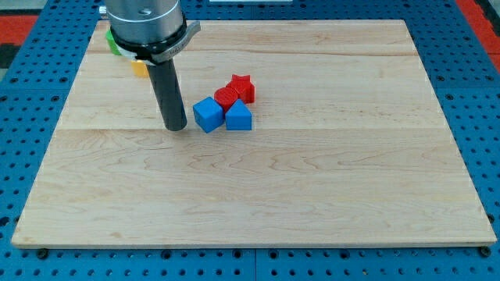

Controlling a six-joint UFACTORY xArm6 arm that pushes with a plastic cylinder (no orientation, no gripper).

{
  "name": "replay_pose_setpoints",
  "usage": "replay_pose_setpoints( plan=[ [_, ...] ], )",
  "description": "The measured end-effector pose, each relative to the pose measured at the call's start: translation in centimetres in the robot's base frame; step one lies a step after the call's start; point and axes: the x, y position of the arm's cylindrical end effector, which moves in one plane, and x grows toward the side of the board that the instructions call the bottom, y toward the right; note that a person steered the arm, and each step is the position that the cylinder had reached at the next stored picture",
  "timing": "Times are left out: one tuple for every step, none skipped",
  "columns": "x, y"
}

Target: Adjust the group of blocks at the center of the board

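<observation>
Bare wooden board [258, 203] fills the view's bottom, with nothing on it nearest the camera. Going from the view's left: a green block [113, 44] and a yellow block [140, 68] sit at the top-left corner, both mostly hidden behind the arm's housing, so their shapes cannot be told. Next comes the dark rod, and my tip [176, 127] rests on the board just left of the group, close to the blue cube [207, 115] but with a thin gap showing. It has no jaws and holds nothing; it is a bare pusher.

The group itself lies a little above and left of the board's centre: the blue cube on its left, a blue block [239, 117] with a sloped top touching it on the right, a red round block [226, 96] tucked behind the two, and a red star [242, 87] touching that at the view's top right.

These look like small, light, rigid pieces that should slide easily on smooth wood. I judge a slow push on the blue cube's flat left face best; off-centre contact would likely spin it and scatter the cluster.
</observation>
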Motion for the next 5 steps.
replay_pose_setpoints(
  plan=[
    [-0.7,0.0],
    [-1.1,0.0],
    [-1.1,-0.6],
    [-1.1,-1.3],
    [-1.1,-1.2]
  ],
)
